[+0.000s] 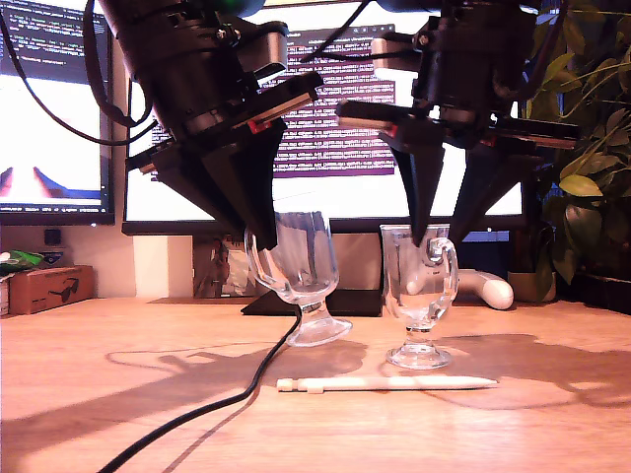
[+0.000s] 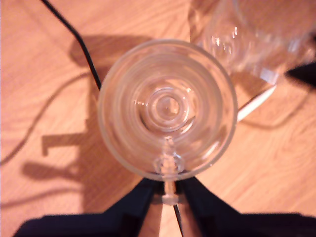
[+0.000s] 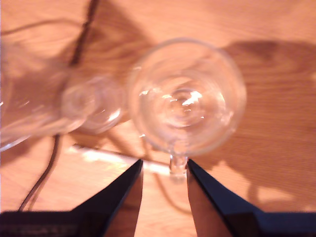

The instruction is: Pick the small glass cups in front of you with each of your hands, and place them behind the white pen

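Two small glass cups are just beyond the white pen point(image 1: 385, 383) on the wooden desk. The cup point(image 1: 296, 266) on the exterior view's left is tilted, its foot tipped close to the wood. My first gripper point(image 1: 264, 236) is shut on its handle, and in the first wrist view the gripper point(image 2: 170, 185) pinches the handle of this cup point(image 2: 168, 108). The other cup point(image 1: 419, 296) stands upright. My second gripper point(image 1: 444, 236) is open, with one finger on each side of its handle. That cup point(image 3: 185, 98), the gripper point(image 3: 164, 168) and the pen point(image 3: 108, 157) appear in the second wrist view.
A black cable point(image 1: 227, 399) runs from the tilted cup's foot toward the exterior view's lower left. Monitors point(image 1: 325, 148) stand at the back. A cardboard box point(image 1: 49, 288) sits at that view's left, and a white curved object point(image 1: 488, 288) and a plant point(image 1: 587, 187) at its right.
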Tool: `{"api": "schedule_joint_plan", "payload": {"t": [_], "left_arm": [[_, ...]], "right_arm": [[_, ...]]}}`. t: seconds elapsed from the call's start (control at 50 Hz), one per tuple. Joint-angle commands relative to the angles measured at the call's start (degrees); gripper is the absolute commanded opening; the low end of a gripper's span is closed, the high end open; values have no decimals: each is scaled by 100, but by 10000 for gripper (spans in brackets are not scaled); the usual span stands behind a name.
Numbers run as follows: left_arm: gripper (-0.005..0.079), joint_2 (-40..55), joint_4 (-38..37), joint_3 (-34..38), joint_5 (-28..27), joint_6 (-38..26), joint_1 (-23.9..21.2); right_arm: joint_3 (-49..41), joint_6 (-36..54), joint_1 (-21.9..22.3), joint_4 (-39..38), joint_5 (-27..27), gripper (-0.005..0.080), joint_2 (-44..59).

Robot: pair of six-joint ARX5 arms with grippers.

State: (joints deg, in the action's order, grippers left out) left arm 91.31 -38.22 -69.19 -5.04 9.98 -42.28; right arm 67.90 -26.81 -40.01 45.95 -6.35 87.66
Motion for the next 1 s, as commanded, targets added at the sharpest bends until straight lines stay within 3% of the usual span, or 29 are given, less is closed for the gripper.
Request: {"api": "schedule_joint_plan", "payload": {"t": [0.0, 0.36, 0.82, 0.98], "left_arm": [[-23, 22, 127, -13, -31, 9, -26], [-23, 323, 105, -13, 114, -52, -79], [-21, 332, 72, -13, 251, -96, -166], [46, 332, 79, -13, 251, -96, -223]], "right_arm": [[-11, -20, -61, -22, 44, 253, -369], [48, -11, -33, 195, 129, 289, -1375], [48, 22, -33, 516, 133, 289, -1714], [48, 68, -33, 525, 133, 289, -1714]]}}
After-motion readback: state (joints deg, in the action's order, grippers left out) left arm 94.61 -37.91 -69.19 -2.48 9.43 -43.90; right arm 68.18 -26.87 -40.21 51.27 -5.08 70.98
